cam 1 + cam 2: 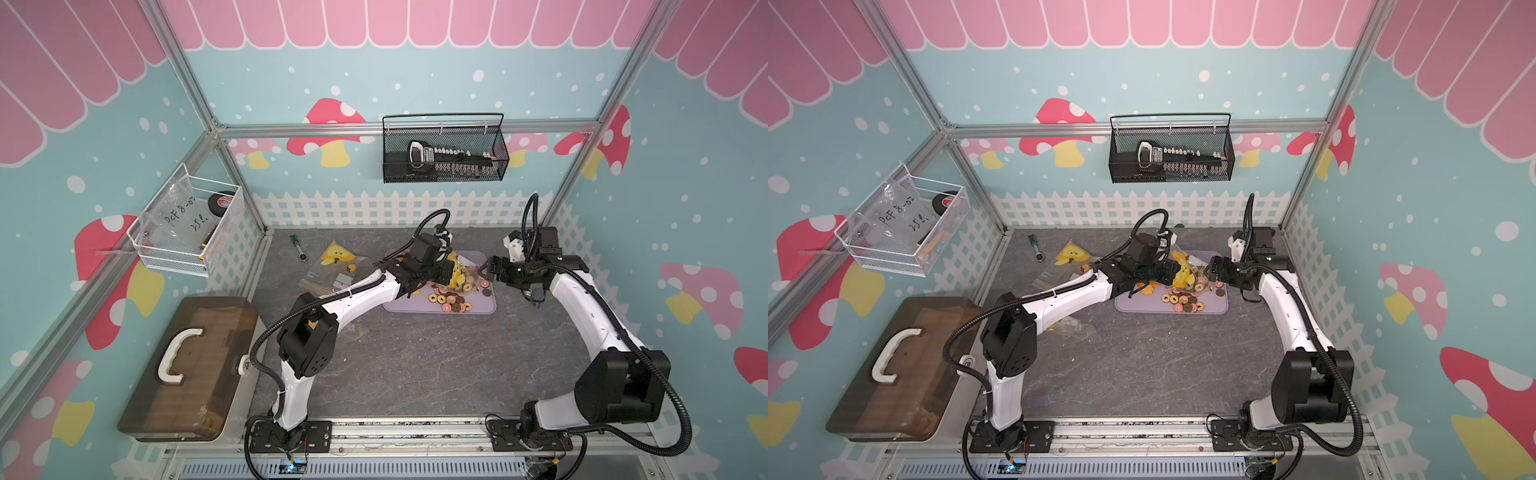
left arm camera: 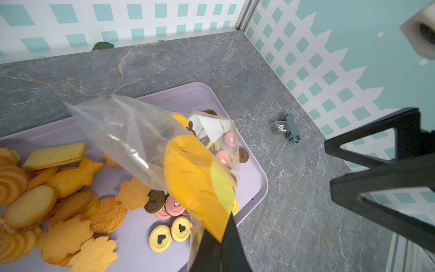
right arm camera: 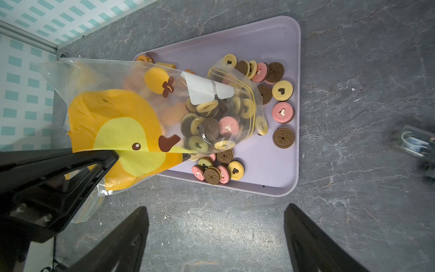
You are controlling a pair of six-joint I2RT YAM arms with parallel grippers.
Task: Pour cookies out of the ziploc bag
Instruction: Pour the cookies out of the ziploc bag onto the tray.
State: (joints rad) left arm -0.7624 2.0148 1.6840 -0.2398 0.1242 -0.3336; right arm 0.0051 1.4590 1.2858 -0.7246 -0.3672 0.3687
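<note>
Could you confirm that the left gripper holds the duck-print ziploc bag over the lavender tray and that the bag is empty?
Not empty: the right wrist view shows ring cookies inside the duck-print ziploc bag. The left gripper does hold it over the lavender tray.

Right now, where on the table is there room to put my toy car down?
The widest bare patch is the grey tabletop between the two arm bases and the purple tray. Crowded: the tray, heaped with cookies, where the left gripper pinches the ziploc bag and the open right gripper hovers; spare bags lie beside it.
</note>
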